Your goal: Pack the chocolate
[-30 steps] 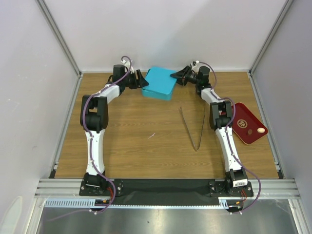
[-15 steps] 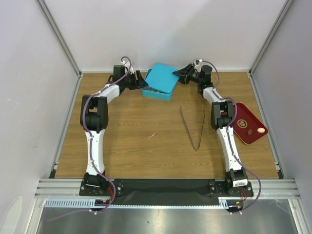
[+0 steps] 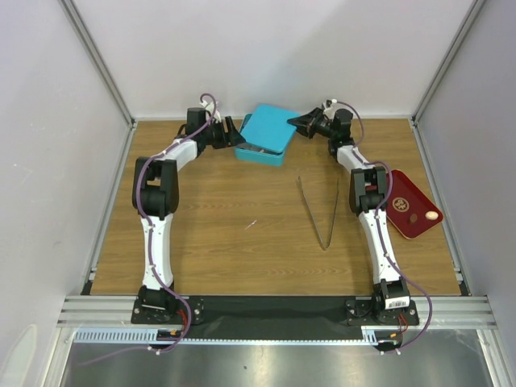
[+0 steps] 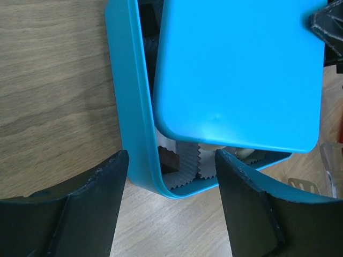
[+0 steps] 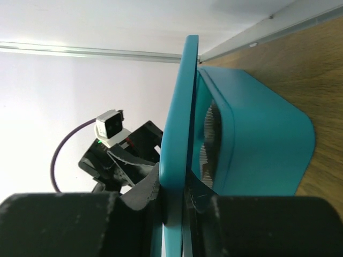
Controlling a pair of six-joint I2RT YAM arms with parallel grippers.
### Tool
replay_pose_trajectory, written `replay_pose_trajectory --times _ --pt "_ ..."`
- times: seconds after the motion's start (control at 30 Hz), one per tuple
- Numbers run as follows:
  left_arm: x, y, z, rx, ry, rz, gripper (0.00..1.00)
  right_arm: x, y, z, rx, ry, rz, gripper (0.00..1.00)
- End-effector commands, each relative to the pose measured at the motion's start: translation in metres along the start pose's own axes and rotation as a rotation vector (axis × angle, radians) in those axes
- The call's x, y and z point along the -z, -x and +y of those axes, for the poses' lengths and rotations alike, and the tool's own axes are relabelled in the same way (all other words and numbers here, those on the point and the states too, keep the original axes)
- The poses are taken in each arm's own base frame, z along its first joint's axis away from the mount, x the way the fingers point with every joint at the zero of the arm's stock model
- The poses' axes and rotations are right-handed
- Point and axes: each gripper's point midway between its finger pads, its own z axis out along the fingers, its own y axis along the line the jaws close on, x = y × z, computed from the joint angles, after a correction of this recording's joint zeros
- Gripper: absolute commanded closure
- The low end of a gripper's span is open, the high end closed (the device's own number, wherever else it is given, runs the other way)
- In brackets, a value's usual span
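Top external: both arms reach to the far edge of the wooden table [image 3: 226,242] and meet at the teal box [image 3: 260,153].
My right gripper [image 3: 297,122] pinches the edge of the teal lid [image 3: 268,129], which is angled up off the box. My left gripper [image 3: 238,133] stands open astride the box's corner. Chocolate [image 4: 169,159] sits inside among paper cups [image 4: 187,167], and one pale piece [image 3: 433,215] lies on the red tray [image 3: 403,197]. Metal tweezers [image 3: 322,214] lie mid-table. White walls close three sides, and bare wood stretches before the bases.

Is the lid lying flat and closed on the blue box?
No. In the left wrist view the lid is lifted and skewed off the box, with crinkled paper cups showing in the gap.
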Motion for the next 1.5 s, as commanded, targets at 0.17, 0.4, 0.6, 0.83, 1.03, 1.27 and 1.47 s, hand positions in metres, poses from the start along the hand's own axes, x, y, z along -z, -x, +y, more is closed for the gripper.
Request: replay_pose_trajectory --times 0.17,0.4,0.6,0.83,1.03,1.27,1.47 --pt "0.022 0.057 -0.037 -0.058 -0.098 -0.119 0.27 0.004 -0.005 0.052 0.063 0.158 0.041 1.0" --pt "0.033 0.063 -0.041 -0.064 -0.104 -0.132 0.26 -0.006 -0.023 0.041 0.066 0.128 0.089 1.0" --pt "0.048 0.071 -0.04 -0.069 -0.08 -0.169 0.23 -0.008 -0.025 0.038 0.066 0.125 0.084 1.0" --pt "0.044 0.067 -0.048 -0.087 -0.165 -0.16 0.18 -0.014 -0.029 0.035 0.067 0.108 0.093 1.0" --pt "0.033 0.058 -0.031 -0.077 -0.119 -0.128 0.19 -0.018 -0.035 0.031 0.06 0.107 0.102 1.0" --pt "0.024 0.047 -0.018 -0.055 -0.085 -0.105 0.2 -0.019 -0.037 0.023 0.055 0.091 0.106 1.0" --pt "0.01 0.033 -0.002 -0.016 -0.063 -0.072 0.25 -0.014 -0.03 0.013 0.043 0.06 0.092 1.0"
